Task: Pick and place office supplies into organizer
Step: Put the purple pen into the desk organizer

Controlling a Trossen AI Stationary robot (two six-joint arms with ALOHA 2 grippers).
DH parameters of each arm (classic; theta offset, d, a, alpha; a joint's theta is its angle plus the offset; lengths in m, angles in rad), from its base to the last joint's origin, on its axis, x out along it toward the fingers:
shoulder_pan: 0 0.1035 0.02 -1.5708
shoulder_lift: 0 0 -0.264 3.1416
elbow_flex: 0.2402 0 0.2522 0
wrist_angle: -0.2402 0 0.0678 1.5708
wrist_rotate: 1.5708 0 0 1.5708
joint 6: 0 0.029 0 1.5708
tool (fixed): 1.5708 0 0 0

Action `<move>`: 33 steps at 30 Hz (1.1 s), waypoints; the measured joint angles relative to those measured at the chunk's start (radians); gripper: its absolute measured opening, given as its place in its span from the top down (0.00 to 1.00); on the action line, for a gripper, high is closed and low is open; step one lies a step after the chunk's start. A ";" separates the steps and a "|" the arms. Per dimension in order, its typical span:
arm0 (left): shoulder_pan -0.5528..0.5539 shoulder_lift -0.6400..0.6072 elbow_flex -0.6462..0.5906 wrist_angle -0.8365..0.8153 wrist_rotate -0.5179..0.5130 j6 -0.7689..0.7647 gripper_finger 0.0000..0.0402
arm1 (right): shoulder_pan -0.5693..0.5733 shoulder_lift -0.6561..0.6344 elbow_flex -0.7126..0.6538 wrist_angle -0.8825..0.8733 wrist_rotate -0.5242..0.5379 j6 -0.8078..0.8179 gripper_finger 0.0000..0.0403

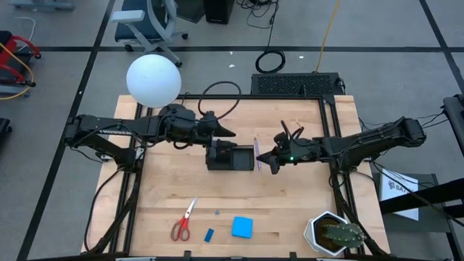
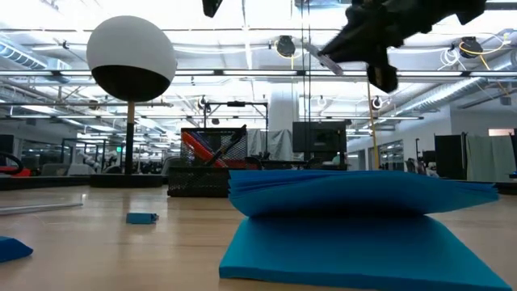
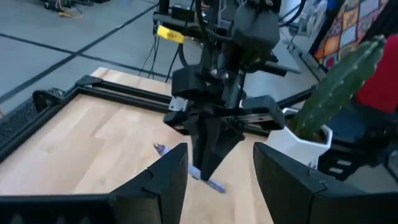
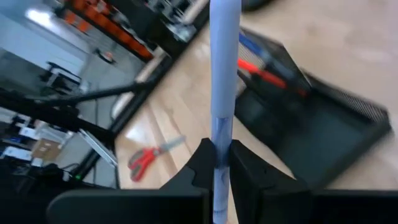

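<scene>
My right gripper (image 1: 271,158) hovers beside the right side of the black organizer (image 1: 222,156) and is shut on the purple pen (image 1: 257,153). My left gripper (image 1: 222,132) is open above the organizer's far edge, and in its wrist view its fingers frame the right gripper (image 3: 211,158) and the pen (image 3: 211,183). A red marker (image 4: 264,76) lies in the organizer (image 4: 323,130). The red-handled scissors (image 1: 183,221), the small blue eraser (image 1: 209,235) and the blue notepad (image 1: 242,227) lie flat near the table's near edge. I see no thin black pen. My right gripper pinches the purple pen's barrel (image 4: 217,144) between its two fingers, toward one end, so most of the pen (image 4: 224,62) sticks out past them. The fingers (image 3: 208,143) come slanting down from the table's right and lie across the pen. The pen (image 2: 323,58) is lifted clear and tilted.
A potted cactus (image 1: 335,233) stands at the near right corner. A lamp with a white globe (image 1: 154,80) stands at the far left. In the low view the notepad (image 2: 363,222) fills the foreground. Bare wood lies between the organizer and the near items.
</scene>
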 joint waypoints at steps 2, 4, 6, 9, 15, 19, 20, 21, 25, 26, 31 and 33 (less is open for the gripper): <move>0.000 0.000 0.000 0.010 0.000 -0.018 0.54 | -0.012 0.000 0.000 0.050 -0.001 -0.037 0.96; 0.000 0.000 0.000 0.031 0.000 -0.057 0.54 | -0.022 0.000 0.000 0.097 -0.002 -0.070 0.96; 0.000 0.000 0.000 0.042 0.000 -0.119 0.54 | -0.031 0.000 0.000 0.143 -0.002 -0.102 0.96; 0.000 0.000 0.000 0.058 0.000 -0.210 0.54 | -0.039 0.000 0.000 0.197 -0.004 -0.149 0.96; 0.002 0.000 0.000 0.088 -0.055 -0.406 0.54 | -0.040 0.000 0.000 0.291 -0.005 -0.216 0.96; 0.005 0.000 0.000 0.089 -0.113 -0.549 0.54 | -0.040 0.001 0.000 0.356 -0.006 -0.244 0.96; 0.006 0.000 0.000 0.089 -0.127 -0.573 0.54 | -0.040 0.001 0.000 0.376 -0.006 -0.249 0.96; 0.006 0.000 0.000 0.090 -0.133 -0.590 0.54 | -0.040 0.001 0.000 0.396 -0.007 -0.255 0.96; 0.010 0.000 0.000 0.093 -0.150 -0.600 0.54 | -0.040 0.001 0.000 0.461 -0.031 -0.260 0.96; 0.010 0.001 0.000 0.101 -0.151 -0.592 0.54 | -0.040 0.001 0.000 0.467 -0.032 -0.259 0.96; 0.011 0.044 0.000 0.209 -0.103 -0.527 0.54 | -0.044 0.001 0.000 0.489 -0.061 -0.255 0.96; 0.012 0.068 0.000 0.254 -0.069 -0.529 0.54 | -0.045 0.000 0.000 0.488 -0.078 -0.252 0.96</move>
